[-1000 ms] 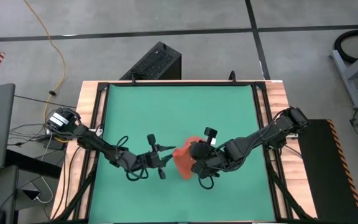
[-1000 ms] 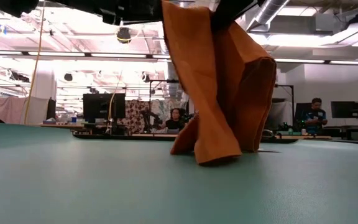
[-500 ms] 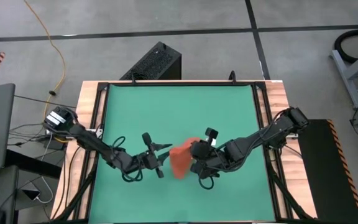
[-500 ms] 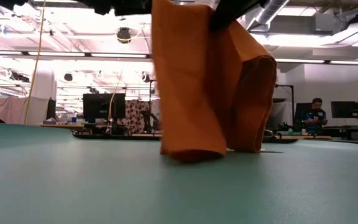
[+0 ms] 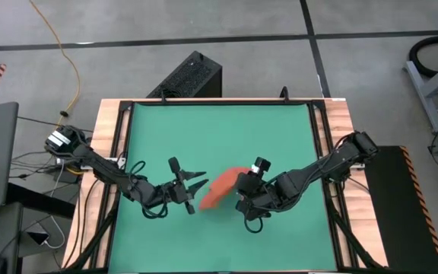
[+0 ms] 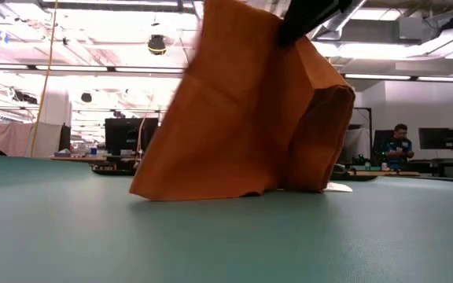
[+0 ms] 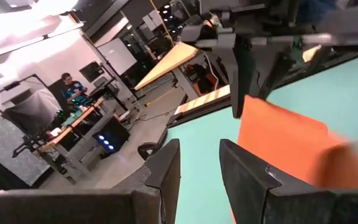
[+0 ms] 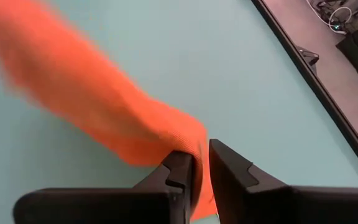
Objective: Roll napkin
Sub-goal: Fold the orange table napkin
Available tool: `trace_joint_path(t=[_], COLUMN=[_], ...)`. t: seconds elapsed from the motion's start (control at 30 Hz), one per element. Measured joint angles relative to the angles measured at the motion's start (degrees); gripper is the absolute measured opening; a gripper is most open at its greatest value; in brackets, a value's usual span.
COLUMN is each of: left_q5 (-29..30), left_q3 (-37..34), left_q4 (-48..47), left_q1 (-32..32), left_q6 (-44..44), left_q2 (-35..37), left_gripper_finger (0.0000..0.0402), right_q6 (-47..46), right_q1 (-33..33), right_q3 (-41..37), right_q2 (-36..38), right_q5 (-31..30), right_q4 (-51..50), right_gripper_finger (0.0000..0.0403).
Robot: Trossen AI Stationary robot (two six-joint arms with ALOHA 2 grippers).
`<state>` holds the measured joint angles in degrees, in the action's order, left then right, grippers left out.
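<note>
Green mat (image 5: 219, 137) carries the napkin (image 5: 220, 188), pinched in the right gripper's (image 5: 243, 195) jaws; left gripper (image 5: 196, 184) released.

No legible text or labels anywhere.

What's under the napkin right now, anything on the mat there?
The napkin hangs from the right gripper, its lower edge resting on the green mat. Only bare mat shows around it. The patch beneath the folds is covered, so nothing can be confirmed there.
</note>
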<state>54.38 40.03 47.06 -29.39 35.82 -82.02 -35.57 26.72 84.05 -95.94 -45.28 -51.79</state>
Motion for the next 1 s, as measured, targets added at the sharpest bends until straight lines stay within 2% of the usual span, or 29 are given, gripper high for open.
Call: trace_joint_path(t=[0.1,0.17,0.23,0.33,0.4,0.47,0.63,0.87,1.0], left_q5=[-1.67,-5.38,-10.74,-22.59,-26.29,-25.41,-17.96,-17.11,-14.67], left_q3=[0.00,0.02,0.00,0.00,0.00,0.00,0.00,-0.02,-0.02], left_q4=[-2.35,-6.65,-11.81,-16.26,-16.62,-16.21,-14.62,-5.61,-3.23], left_q1=[0.32,1.05,2.00,3.31,3.40,2.47,0.32,0.00,-0.20], left_q6=[-3.04,-8.52,-15.98,-26.72,-32.16,-33.32,-33.18,-31.36,-30.54], left_q2=[-0.02,0.00,-0.07,-0.07,-0.07,-0.42,-2.23,-9.43,-10.14], left_gripper_finger=[0.0103,0.0103,0.0103,0.0103,0.0103,0.0100,0.0088,0.0089,0.0089], right_q6=[0.00,0.00,0.00,0.00,0.00,0.00,0.00,0.00,0.00], right_q1=[0.29,0.28,0.28,0.28,0.26,0.26,0.06,-0.24,-0.24], right_q3=[0.00,0.00,0.00,0.00,0.00,0.00,0.00,0.00,0.00], right_q2=[0.00,0.00,0.00,0.00,0.00,0.00,0.00,0.00,0.00], right_q5=[0.00,0.00,0.05,0.17,0.19,0.20,0.20,0.21,0.20], right_q4=[0.00,0.04,0.07,0.07,0.07,0.04,0.18,0.92,0.94], right_gripper_finger=[0.0074,0.0074,0.0074,0.0074,0.0074,0.0074,0.0074,0.0074,0.0074])
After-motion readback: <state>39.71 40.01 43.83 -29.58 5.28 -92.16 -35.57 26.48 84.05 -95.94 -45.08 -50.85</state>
